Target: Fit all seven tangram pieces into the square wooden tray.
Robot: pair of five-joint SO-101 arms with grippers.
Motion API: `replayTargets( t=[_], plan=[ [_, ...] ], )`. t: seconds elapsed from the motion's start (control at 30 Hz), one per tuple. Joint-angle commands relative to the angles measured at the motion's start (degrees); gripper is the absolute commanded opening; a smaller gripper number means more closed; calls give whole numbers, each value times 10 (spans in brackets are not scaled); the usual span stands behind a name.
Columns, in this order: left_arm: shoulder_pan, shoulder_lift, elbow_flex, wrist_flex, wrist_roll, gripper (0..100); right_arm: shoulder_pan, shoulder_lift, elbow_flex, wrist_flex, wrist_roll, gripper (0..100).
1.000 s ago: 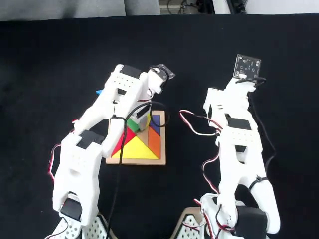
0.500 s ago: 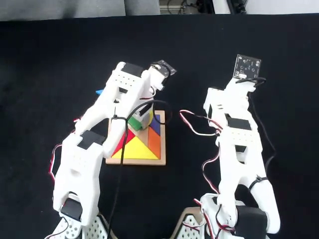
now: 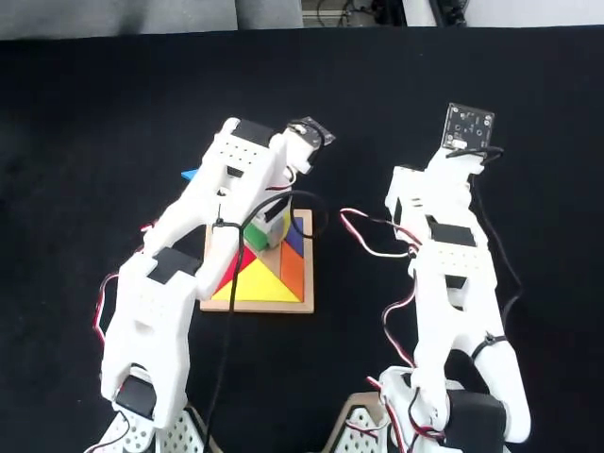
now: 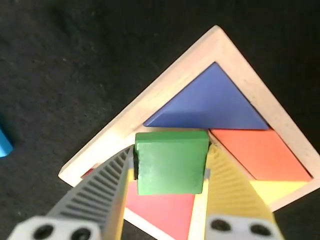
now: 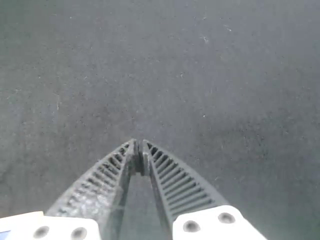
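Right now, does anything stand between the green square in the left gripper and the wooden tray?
Nothing visible does. The left gripper holds the green square over the tray; the spot beneath is hidden.

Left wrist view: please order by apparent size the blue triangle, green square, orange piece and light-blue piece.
1. Blue wooden triangle and green wooden square: alike; the square, gripped, is nearer the camera.
2. Orange wooden piece.
3. Light-blue piece, cut by the edge.
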State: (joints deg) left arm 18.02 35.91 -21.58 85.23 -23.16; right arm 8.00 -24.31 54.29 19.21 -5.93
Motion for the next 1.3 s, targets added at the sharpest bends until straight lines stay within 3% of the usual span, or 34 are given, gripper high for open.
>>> replayTargets(
  t=[0.0, 0.13, 1.27],
  plan=[
    [6, -6, -23, 11, 5, 150, 3, 1, -3, -16, 5, 14],
    [6, -7, -23, 18, 5, 205, 3, 1, -3, -16, 5, 14],
    [-2, -6, -22, 18, -25, 229, 3, 1, -3, -16, 5, 14]
  ],
)
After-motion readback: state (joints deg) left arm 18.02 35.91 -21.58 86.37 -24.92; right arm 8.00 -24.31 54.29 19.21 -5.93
